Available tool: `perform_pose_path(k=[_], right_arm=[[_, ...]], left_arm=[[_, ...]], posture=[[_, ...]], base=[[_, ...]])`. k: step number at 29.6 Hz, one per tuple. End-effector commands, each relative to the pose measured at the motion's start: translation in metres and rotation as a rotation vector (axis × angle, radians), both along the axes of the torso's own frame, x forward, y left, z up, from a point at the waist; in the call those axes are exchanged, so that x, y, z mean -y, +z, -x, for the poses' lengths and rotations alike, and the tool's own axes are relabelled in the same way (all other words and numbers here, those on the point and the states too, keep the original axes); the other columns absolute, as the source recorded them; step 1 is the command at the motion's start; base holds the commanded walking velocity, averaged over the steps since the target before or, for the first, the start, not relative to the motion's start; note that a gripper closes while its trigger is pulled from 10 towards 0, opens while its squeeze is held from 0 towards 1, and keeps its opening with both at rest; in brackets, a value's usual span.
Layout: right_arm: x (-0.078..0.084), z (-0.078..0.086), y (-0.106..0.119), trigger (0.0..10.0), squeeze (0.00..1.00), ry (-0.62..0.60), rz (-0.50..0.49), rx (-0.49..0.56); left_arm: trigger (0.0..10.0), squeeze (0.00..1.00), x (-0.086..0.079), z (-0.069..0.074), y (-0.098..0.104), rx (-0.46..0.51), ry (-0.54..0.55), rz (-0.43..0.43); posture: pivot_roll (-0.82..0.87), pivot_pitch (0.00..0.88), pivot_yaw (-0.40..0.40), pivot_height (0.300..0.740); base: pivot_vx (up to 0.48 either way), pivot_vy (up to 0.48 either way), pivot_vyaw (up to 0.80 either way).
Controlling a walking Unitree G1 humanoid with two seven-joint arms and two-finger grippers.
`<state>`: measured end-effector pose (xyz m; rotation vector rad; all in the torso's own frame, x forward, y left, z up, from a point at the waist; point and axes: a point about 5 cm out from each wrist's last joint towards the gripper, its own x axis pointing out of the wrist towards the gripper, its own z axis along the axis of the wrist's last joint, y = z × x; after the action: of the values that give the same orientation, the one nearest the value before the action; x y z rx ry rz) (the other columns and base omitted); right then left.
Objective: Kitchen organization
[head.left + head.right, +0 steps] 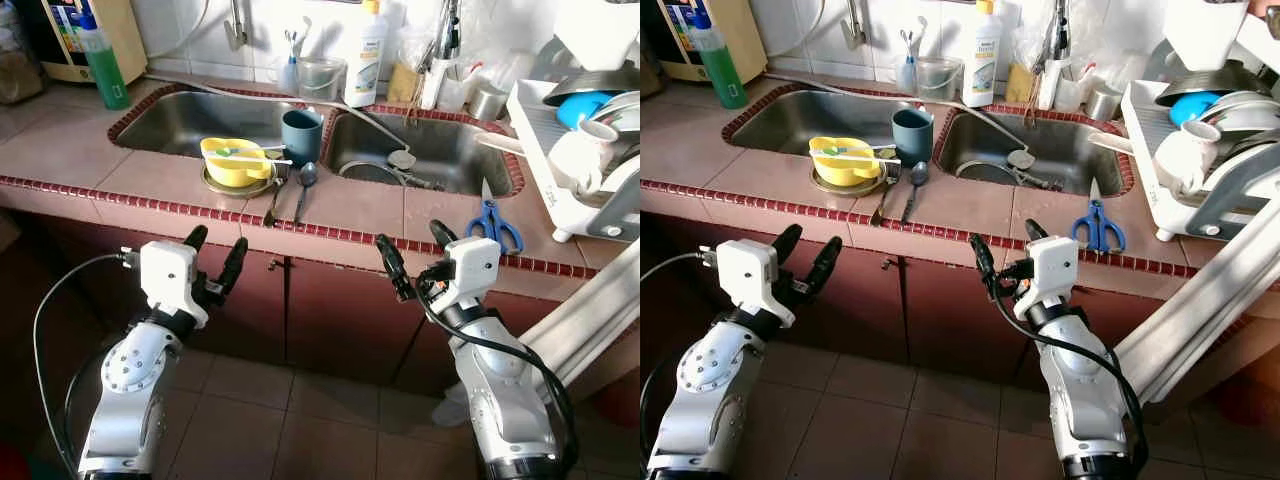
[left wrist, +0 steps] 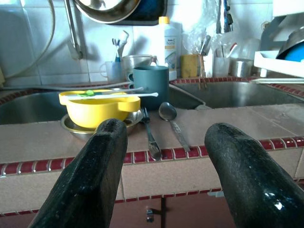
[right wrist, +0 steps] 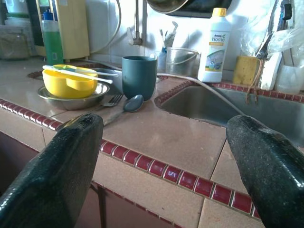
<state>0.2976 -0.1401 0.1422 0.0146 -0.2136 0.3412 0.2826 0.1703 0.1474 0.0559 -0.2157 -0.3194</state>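
Both grippers, left gripper [image 1: 215, 262] and right gripper [image 1: 415, 252], jaws spread, empty, below table [image 1: 350, 205] edge. Spoon [image 1: 305, 186] at 1 o'clock from left gripper, nearer; long axis toward robot.

"home" on white bottle [image 3: 214, 45] label

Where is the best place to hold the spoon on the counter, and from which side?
Probably the spoon's handle, which lies flat and points toward the counter's front edge, bowl toward the cup. Come from above at the front; the fork lies close beside it on the left.
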Motion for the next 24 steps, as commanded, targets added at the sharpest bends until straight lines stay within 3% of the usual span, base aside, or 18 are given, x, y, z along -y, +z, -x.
perform_pose_path(k=[1,14,24], right_arm=[[-0.0002,0.0008,0.0053,10.0,0.0,0.001,0.007,0.018],[-0.0027,-0.0013,0.0117,10.0,0.0,0.02,0.02,0.025],[-0.0046,0.001,0.0115,10.0,0.0,0.024,0.03,0.016]], left_arm=[[10.0,0.0,0.0016,-0.0002,0.0023,0.0,-0.009,-0.007],[10.0,0.0,0.004,0.0001,0.0046,-0.013,-0.028,0.023],[10.0,0.0,0.0068,0.0002,0.0045,-0.033,-0.049,0.03]], posture=[[-0.04,0.016,-0.016,0.703],[-0.03,0.012,-0.026,0.703],[-0.04,0.017,-0.021,0.703]], base=[[0.0,0.0,0.0],[0.0,0.0,0.0],[0.0,0.372,0.0]])
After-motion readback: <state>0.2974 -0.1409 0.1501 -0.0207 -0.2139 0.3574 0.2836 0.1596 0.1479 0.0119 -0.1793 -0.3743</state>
